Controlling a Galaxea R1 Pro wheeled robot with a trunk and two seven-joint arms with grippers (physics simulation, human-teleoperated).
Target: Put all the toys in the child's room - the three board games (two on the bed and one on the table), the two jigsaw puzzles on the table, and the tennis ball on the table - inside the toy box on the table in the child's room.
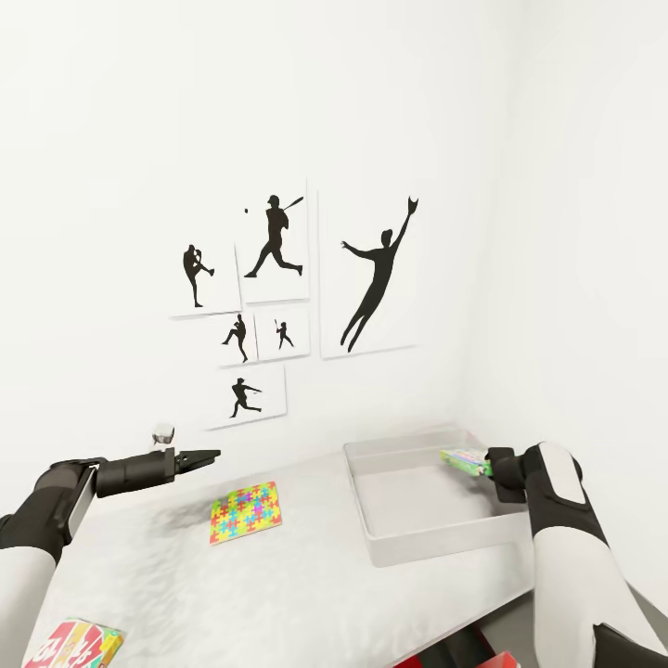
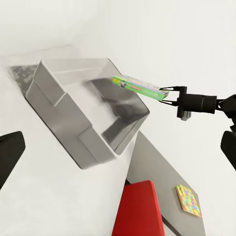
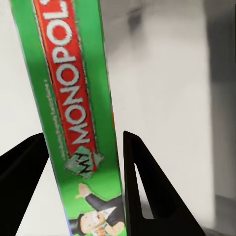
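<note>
My right gripper (image 1: pixel 484 461) clamps the green board game (image 1: pixel 464 458) over the empty toy box (image 1: pixel 408 538). My left gripper (image 1: pixel 206 456) is open, empty. A jigsaw puzzle (image 1: pixel 245 511) and red game (image 1: pixel 74 647) wait on the table (image 1: pixel 278 603).

Worktop (image 1: pixel 278 594): pale grey-white, faintly mottled, matt, stone-like. Toy box (image 1: pixel 436 533): grey, slightly translucent plastic look, smooth walls with a soft sheen; the green board game (image 3: pixel 81 118) had a glossy printed card edge catching light. Jigsaw puzzle (image 1: pixel 245 511) looked flat, matt card; the right hand (image 3: pixel 83 187) showed matt black fingers (image 3: pixel 147 196).
</note>
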